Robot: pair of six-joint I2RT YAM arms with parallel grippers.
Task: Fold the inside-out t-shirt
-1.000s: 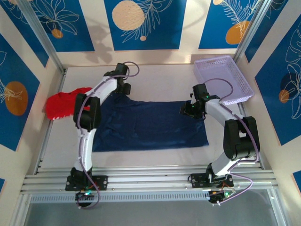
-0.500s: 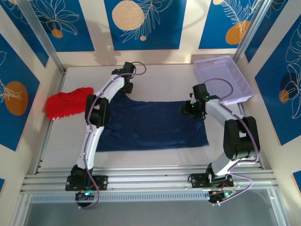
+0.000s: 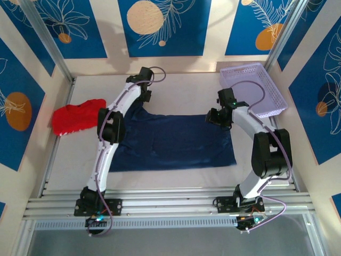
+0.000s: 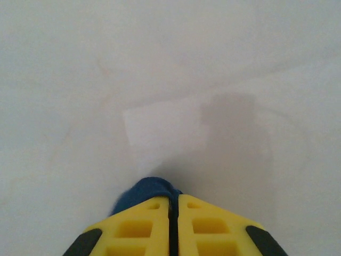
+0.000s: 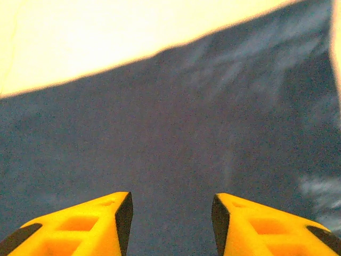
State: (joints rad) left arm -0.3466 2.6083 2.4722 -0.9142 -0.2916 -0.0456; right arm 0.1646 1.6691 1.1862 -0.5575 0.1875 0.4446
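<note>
Navy t-shirt (image 3: 170, 141) lies spread mostly flat at centre of the top view, on the white desk (image 3: 186, 90). Left claw (image 4: 173, 201) is clamped on a bunched bit of the blue cloth at the shirt's upper-left corner. Right claw (image 5: 171, 208) has its jaws apart, just over the upper-right corner, gripping nothing. Red garment (image 3: 77, 118) sits at the left edge, lavender basket (image 3: 256, 88) upper right.

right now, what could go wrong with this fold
The left gripper pinches only a small tuft of the t-shirt; it could slip out when pulled.
The right gripper hangs open over the cloth, gripping nothing, so a pull from the left alone would likely skew the t-shirt.
The purple basket sits close beside the right gripper and might get bumped.
</note>
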